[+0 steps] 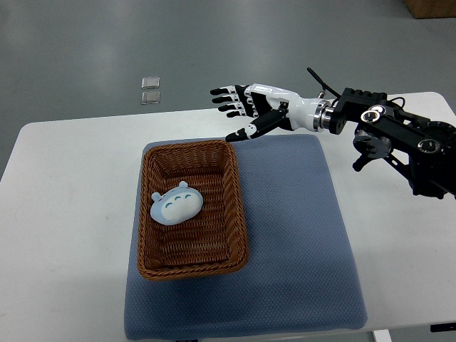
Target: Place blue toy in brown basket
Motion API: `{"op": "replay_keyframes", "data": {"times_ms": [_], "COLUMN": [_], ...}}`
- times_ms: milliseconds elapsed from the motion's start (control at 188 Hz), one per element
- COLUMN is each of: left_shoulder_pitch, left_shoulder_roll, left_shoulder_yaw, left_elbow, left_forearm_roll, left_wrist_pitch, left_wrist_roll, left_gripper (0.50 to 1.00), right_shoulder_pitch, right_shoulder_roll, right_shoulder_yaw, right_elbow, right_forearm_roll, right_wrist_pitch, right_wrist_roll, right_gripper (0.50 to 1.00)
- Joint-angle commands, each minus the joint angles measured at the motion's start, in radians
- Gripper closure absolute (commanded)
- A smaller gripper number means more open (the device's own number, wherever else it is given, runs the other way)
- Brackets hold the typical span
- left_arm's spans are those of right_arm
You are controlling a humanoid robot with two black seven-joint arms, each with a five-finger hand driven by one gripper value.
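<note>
A pale blue toy (176, 205) with small ears and a light belly lies inside the brown wicker basket (238, 214), in its upper left part. The basket rests on a blue mat (299, 235). My right hand (246, 110) hovers above the far edge of the mat, just beyond the basket's far right corner, with its fingers spread and nothing in them. Its black arm (399, 139) comes in from the right edge. The left arm is out of the picture.
The mat lies on a white table (64, 214). Two small clear plastic items (150, 90) sit on the grey floor beyond the table's far edge. A cardboard box corner (431, 8) shows at the top right.
</note>
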Motion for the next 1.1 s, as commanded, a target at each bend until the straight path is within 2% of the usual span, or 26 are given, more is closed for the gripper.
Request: {"op": "replay_keyframes", "data": {"times_ms": [0, 197, 378, 505, 622, 782, 1096], "left_shoulder_pitch": [0.0, 0.0, 0.0, 0.0, 0.0, 0.0, 0.0], "left_shoulder_roll": [0.0, 0.0, 0.0, 0.0, 0.0, 0.0, 0.0], "left_shoulder_yaw": [0.0, 0.0, 0.0, 0.0, 0.0, 0.0, 0.0], "left_elbow": [0.0, 0.0, 0.0, 0.0, 0.0, 0.0, 0.0], "left_forearm_roll": [0.0, 0.0, 0.0, 0.0, 0.0, 0.0, 0.0], "left_wrist_pitch": [0.0, 0.0, 0.0, 0.0, 0.0, 0.0, 0.0], "left_wrist_roll": [0.0, 0.0, 0.0, 0.0, 0.0, 0.0, 0.0], "left_gripper": [0.5, 0.5, 0.5, 0.5, 0.5, 0.5, 0.5], "right_shoulder_pitch": [-0.038, -0.106, -0.127, -0.152, -0.166, -0.167, -0.196], "right_shoulder_roll": [-0.036, -0.057, -0.044, -0.041, -0.036, -0.036, -0.022], "right_shoulder_yaw": [0.007, 0.074, 0.086, 0.086, 0.086, 0.086, 0.089], "right_elbow": [0.0, -0.028, -0.079, -0.083, -0.085, -0.088, -0.111], "right_forearm_roll": [0.137, 0.282, 0.465, 0.542, 0.592, 0.687, 0.689], "right_wrist_pitch": [-0.023, -0.045, -0.074, -0.081, -0.13, -0.169, -0.153], "right_wrist_roll": [-0.008, -0.011, -0.06, -0.066, -0.069, -0.132, -0.112], "right_gripper": [0.587, 0.587, 0.587, 0.587, 0.587, 0.587, 0.585]}}
